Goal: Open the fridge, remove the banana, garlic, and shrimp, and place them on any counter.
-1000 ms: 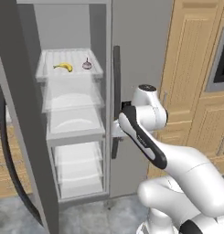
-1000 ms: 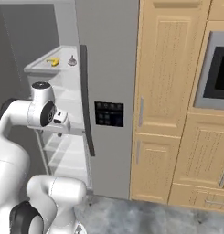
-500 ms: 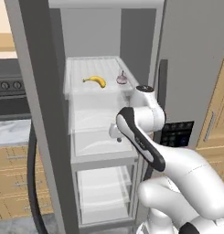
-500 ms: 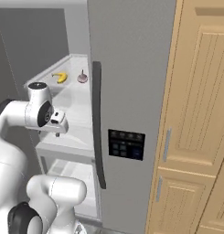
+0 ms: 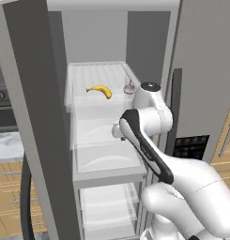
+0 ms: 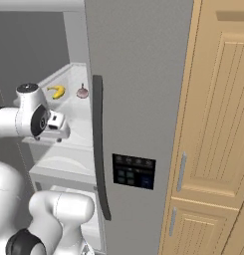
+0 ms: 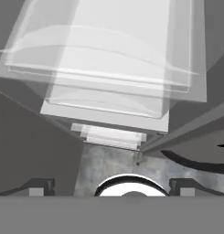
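Left base view | gripper (image 7: 111,185) jaws apart, empty, aimed down over lower fridge (image 5: 201,70) shelves | banana (image 5: 99,90) on top shelf, garlic (image 5: 129,88) just beside it | banana likely light, soft-skinned: pinch mid-curve; garlic likely light, round, may roll: grip across bulb | shrimp unseen

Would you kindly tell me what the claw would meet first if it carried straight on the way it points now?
Probably the clear drawers low in the open fridge; the claw points down at them, though depth is uncertain.
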You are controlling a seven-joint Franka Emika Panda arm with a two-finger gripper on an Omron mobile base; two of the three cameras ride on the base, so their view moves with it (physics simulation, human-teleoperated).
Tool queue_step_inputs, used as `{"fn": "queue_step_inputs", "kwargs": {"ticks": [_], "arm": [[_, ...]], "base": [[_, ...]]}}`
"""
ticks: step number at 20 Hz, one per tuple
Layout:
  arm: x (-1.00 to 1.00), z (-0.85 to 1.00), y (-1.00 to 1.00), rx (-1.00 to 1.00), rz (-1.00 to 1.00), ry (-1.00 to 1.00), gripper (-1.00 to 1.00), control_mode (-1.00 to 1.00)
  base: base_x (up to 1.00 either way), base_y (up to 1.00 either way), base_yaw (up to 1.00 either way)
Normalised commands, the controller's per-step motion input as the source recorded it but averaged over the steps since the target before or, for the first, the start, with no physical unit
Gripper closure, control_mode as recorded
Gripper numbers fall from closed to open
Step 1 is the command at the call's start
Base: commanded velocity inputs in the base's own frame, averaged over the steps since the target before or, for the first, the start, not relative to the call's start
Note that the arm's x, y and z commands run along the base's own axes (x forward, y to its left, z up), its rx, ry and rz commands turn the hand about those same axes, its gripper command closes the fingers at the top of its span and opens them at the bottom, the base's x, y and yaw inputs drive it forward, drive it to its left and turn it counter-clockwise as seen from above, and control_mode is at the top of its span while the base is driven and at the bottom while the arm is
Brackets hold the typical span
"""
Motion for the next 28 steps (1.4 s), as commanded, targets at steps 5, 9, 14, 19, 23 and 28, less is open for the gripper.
{"fn": "queue_step_inputs", "kwargs": {"ticks": [5,9,14,19,23,28], "arm": [[-0.50,0.83,0.04,-0.09,0.03,-0.54,-1.00,-1.00],[0.09,0.82,0.03,0.00,0.00,-0.27,-1.00,-1.00],[0.46,0.95,0.28,0.00,0.00,-0.07,-1.00,-1.00],[0.87,0.57,0.49,0.00,0.00,0.01,-1.00,-1.00],[1.00,0.06,0.21,0.00,0.00,0.01,-1.00,-1.00],[1.00,-0.21,0.02,0.00,0.00,0.06,-1.00,-1.00]], "base": [[0.00,0.00,0.00],[0.00,0.00,0.00],[0.00,0.00,0.00],[0.00,0.00,0.00],[0.00,0.00,0.00],[0.00,0.00,0.00]]}}
